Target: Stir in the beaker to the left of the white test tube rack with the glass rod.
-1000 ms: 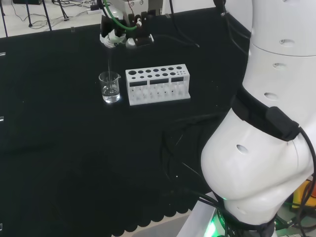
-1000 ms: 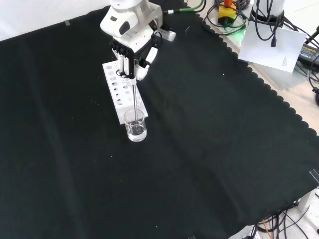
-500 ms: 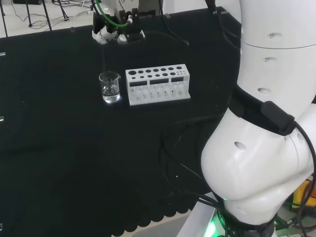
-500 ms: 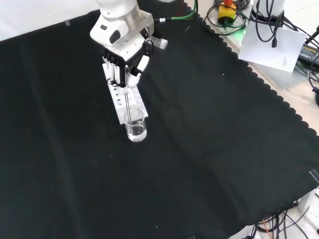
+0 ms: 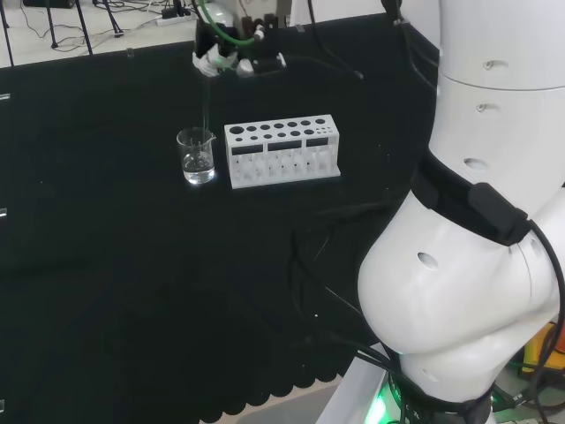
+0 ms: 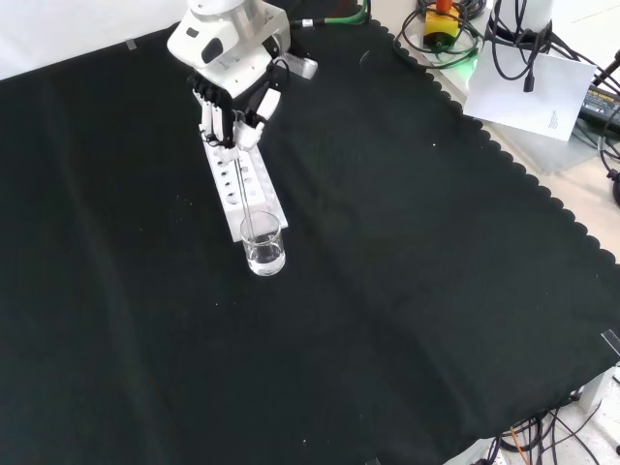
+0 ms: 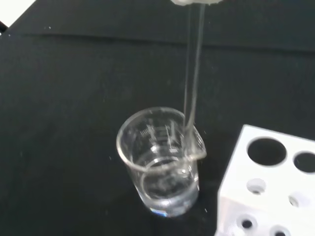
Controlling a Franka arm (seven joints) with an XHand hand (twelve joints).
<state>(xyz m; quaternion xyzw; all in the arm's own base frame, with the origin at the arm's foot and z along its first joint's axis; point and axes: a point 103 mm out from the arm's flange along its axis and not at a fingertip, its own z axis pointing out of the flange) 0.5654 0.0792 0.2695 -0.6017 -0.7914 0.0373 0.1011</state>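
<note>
A clear glass beaker holding some clear liquid stands on the black cloth just left of the white test tube rack in the head view. The hand hovers above and behind it, shut on the top of a thin glass rod. The rod slants down into the beaker. In the front view the hand is over the rack, and the rod reaches down to the beaker. The wrist view shows the rod entering the beaker near its spout, beside the rack.
The arm's big white links stand at the right of the head view. Cables and equipment lie beyond the cloth's scalloped edge at the top right of the front view. Black cloth spreads around the beaker.
In the head view the hand swung left, then back to the right above the beaker, tilting the rod. The rod's lower end stayed inside the beaker; beaker and rack have not moved.
</note>
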